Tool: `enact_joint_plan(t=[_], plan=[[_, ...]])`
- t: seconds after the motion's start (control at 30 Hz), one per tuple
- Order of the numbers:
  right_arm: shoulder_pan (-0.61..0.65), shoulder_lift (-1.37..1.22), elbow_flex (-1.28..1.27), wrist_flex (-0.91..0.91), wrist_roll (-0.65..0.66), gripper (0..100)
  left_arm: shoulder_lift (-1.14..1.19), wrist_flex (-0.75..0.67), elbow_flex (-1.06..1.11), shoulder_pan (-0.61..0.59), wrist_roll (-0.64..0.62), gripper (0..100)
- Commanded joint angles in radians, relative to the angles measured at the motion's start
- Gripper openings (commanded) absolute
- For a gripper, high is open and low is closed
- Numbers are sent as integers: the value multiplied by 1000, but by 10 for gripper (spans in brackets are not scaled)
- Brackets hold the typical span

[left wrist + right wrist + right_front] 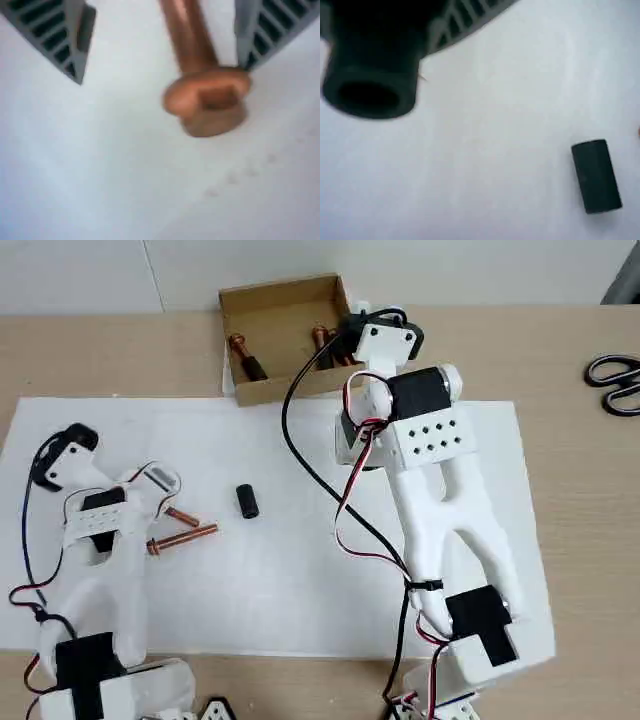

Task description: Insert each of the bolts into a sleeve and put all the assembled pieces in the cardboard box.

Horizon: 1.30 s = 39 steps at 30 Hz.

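My left gripper (160,70) stands open low over the white sheet, with a copper bolt (207,100) lying between its fingers (55,35), the head close to one finger. From above, my left gripper (160,495) is at the left with two bolts beside it, one (185,517) running out from under it and one (185,538) just below. A loose black sleeve (247,501) (596,175) lies mid-sheet. My right gripper (352,435) (420,35) is shut on another black sleeve (370,85), held above the sheet near the cardboard box (228,330).
Inside the box lie three bolts, at least two with sleeves on them (247,357) (325,340). Scissors (615,380) rest on the bare table at the far right. The white sheet (260,590) covers the middle of the table. The right arm's cable (300,450) loops over the sheet.
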State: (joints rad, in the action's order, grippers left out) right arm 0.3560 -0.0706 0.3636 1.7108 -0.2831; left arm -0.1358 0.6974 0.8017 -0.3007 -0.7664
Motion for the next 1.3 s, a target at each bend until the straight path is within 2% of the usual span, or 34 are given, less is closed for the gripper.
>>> enact_joint_plan(t=[0.0, 0.23, 0.43, 0.67, 0.93, 1.13, 1.27], plan=[[7, 13, 5, -16, -9, 4, -2, -23, -42, 37, -3, 192], [7, 16, 5, -16, -9, 4, 78, -32, -68, 60, -6, 192], [7, 16, 5, -16, -8, 4, 173, 80, -194, 58, -26, 192], [5, 18, 5, -16, -8, 4, 198, 84, -213, 58, -28, 190], [5, 13, 5, -16, -8, 4, 198, 83, -213, 60, -25, 8], [4, 10, 5, -18, -8, 4, 196, 84, -226, 60, -25, 6], [2, 10, 5, -18, -8, 4, 196, 150, -285, 60, -26, 6]])
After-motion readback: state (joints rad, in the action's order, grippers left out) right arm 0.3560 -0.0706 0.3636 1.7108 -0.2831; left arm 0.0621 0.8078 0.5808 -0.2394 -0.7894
